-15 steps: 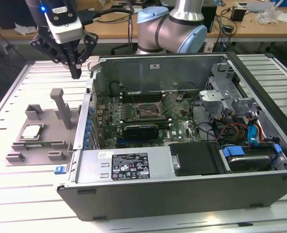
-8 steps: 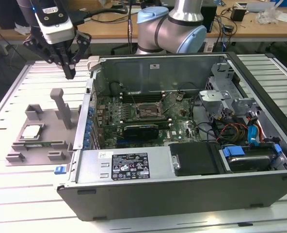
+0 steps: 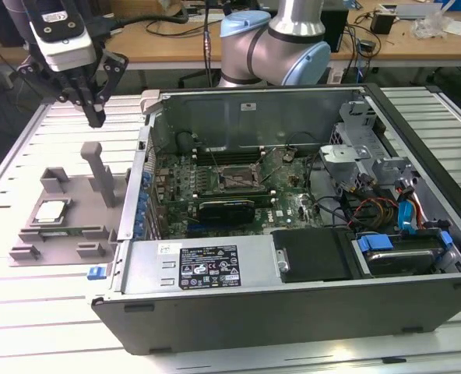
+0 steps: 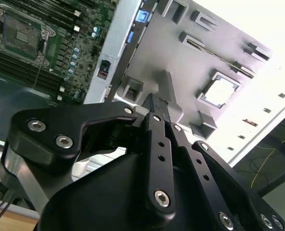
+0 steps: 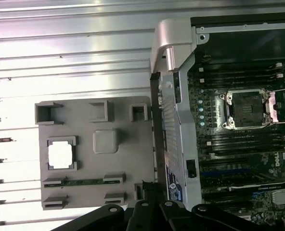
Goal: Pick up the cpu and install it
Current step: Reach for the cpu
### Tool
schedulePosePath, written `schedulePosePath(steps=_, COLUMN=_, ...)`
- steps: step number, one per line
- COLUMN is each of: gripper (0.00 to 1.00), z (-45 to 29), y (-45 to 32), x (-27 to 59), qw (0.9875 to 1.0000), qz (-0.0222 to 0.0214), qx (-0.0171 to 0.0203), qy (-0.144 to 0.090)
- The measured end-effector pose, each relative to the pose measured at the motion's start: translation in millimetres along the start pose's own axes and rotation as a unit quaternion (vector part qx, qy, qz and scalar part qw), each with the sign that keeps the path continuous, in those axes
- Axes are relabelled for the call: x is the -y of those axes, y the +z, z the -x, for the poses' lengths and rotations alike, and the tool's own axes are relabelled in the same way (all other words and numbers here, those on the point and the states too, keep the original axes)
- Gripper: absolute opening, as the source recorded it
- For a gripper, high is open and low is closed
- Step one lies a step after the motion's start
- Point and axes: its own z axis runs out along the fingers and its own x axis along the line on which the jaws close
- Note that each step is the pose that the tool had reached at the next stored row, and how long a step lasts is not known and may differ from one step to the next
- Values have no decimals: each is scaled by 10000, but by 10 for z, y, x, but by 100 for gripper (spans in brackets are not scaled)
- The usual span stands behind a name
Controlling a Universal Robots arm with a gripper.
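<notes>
The cpu (image 3: 50, 211), a small square chip with a shiny silver top, lies in a recess of the grey plastic tray (image 3: 67, 241) at the exterior view's left. Both wrist views show the cpu (image 4: 221, 90) (image 5: 60, 155) seated in that frame. My gripper (image 3: 95, 115) hangs high above the tray's far side, well clear of the chip, fingers pointing down, shut and empty. Its black linkage and fingers (image 4: 157, 108) converge over the tray's tall upright block. The dark metal-framed socket (image 3: 234, 178) (image 5: 246, 109) sits bare on the motherboard inside the open case.
The open computer case (image 3: 293, 312) lies on its side on the slatted metal table (image 3: 28, 327), its raised wall (image 3: 141, 179) between tray and motherboard. A tall upright block (image 3: 100, 167) rises from the tray. Drive bays and cables (image 3: 394, 210) crowd the case's right end.
</notes>
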Motion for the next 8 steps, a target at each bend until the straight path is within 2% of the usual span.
schedulePosePath(steps=2, gripper=11, z=-86, y=-1, x=6, qw=10000, qz=0, qx=1, qy=0)
schedulePosePath(steps=8, gripper=11, z=-206, y=24, x=15, qw=10000, qz=0, qx=2, qy=0)
